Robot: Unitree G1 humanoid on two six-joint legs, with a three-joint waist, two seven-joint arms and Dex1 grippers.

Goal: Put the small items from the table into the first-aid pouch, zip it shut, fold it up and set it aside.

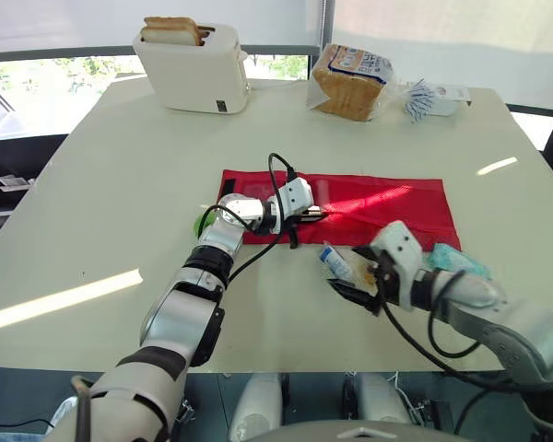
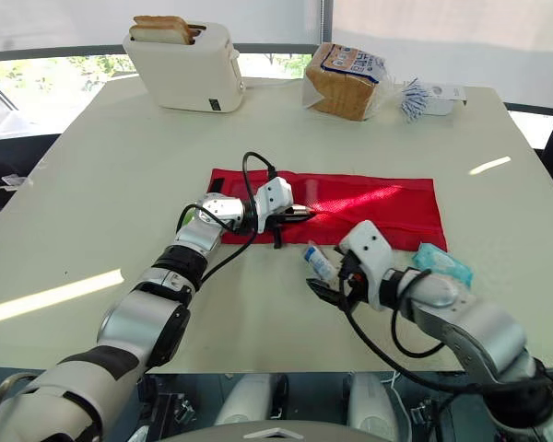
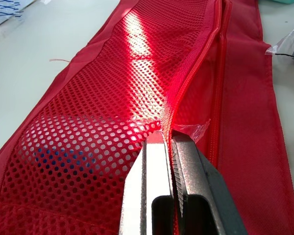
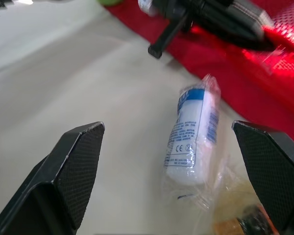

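A green thing (image 1: pixel 201 222) lies half hidden behind the left arm (image 1: pixel 223 236) beside the pouch (image 1: pixel 387 207).

Head stereo overhead; wrist cameras near pouch (image 3: pixel 88 122)

Wrapped bandage roll (image 4: pixel 191 142) just in front of the red pouch: the white-and-blue label carries a CE mark beside a small round symbol; the other blue lines are too small to read. Bread bag (image 1: pixel 350 78) at the far edge: blue label, wording illegible. Toaster (image 1: pixel 194 69): small dark mark, unreadable.

The left claw (image 2: pixel 300 214) is gripping the zip edge of the red mesh fabric pouch (image 2: pixel 369 204); the right claw (image 2: pixel 330 284) is hovering just beside a white plastic-wrapped bandage roll (image 2: pixel 319 262).
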